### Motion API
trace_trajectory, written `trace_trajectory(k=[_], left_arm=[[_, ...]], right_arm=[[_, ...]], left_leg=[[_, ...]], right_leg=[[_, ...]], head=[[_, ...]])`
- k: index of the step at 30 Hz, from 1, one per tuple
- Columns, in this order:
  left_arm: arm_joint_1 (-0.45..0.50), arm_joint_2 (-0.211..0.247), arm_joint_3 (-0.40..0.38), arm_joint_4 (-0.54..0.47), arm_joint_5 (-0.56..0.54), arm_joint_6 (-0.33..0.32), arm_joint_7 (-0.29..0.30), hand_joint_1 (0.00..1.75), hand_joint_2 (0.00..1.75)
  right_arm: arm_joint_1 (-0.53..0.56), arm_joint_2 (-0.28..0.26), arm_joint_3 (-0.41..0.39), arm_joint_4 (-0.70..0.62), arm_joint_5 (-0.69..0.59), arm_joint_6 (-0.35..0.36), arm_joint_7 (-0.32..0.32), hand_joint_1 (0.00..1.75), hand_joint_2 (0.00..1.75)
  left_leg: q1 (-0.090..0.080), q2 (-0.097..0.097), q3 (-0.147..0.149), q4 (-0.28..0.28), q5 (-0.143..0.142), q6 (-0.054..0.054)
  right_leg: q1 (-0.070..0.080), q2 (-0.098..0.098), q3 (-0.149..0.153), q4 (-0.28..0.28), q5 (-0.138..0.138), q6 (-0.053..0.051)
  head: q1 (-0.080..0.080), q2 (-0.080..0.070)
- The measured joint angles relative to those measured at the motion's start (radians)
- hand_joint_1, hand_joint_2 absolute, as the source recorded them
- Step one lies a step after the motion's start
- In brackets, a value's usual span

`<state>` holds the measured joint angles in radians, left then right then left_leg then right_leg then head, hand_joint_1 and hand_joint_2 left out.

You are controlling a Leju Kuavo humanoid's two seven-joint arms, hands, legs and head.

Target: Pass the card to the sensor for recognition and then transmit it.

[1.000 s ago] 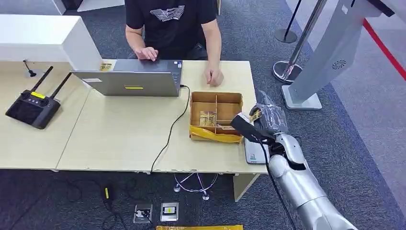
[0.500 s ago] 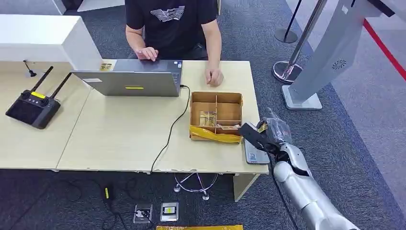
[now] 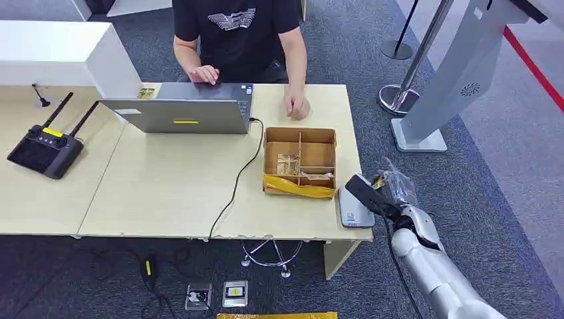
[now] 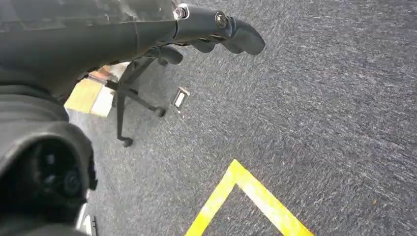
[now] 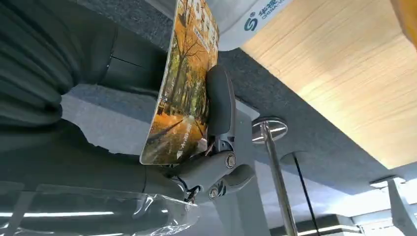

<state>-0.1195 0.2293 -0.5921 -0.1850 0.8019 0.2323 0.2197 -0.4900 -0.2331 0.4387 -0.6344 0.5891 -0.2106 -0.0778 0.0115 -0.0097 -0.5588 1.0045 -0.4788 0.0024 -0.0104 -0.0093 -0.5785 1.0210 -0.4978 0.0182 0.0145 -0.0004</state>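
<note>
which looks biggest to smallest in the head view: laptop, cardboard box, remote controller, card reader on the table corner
1. laptop
2. cardboard box
3. remote controller, close to the box if its antennas count, so those two are unsure
4. card reader, smallest, partly covered by the right hand

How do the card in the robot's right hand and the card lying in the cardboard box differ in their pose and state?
The held card is gripped by the right hand beside the table's right end; the box card lies free in a compartment of the cardboard box on the table. The held card stands nearly edge-on between the fingers; the box card lies about flat. Both show a yellowish printed face.
</note>
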Motion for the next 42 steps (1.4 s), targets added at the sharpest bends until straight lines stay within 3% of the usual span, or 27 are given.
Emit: trace_trajectory(k=[22, 34, 42], left_arm=[[0.0, 0.0, -0.014, 0.0, 0.0, -0.013, 0.004, 0.0, 0.0], [-0.001, 0.005, -0.031, 0.0, 0.007, -0.055, -0.011, 0.0, 0.0], [-0.002, 0.021, -0.042, 0.0, -0.003, -0.103, -0.041, 0.0, 0.0]], right_arm=[[0.028, -0.007, 0.0, 0.0, -0.057, -0.029, 0.016, 1.75, 1.75], [0.007, -0.021, 0.0, -0.224, -0.089, 0.063, 0.097, 1.75, 1.75], [-0.043, -0.024, -0.001, -0.34, -0.086, 0.076, 0.091, 1.75, 1.75]], left_leg=[[0.0, 0.002, 0.002, 0.0, 0.0, 0.0], [0.0, 0.002, 0.002, 0.0, 0.0, 0.0], [0.0, 0.002, 0.002, 0.0, 0.0, 0.0]], right_leg=[[0.0, 0.002, 0.002, 0.0, 0.0, 0.0], [0.0, 0.002, 0.001, 0.0, 0.0, 0.0], [0.0, 0.003, 0.001, 0.0, 0.0, 0.0]], head=[[0.0, 0.0], [0.0, 0.0], [0.0, 0.0]])
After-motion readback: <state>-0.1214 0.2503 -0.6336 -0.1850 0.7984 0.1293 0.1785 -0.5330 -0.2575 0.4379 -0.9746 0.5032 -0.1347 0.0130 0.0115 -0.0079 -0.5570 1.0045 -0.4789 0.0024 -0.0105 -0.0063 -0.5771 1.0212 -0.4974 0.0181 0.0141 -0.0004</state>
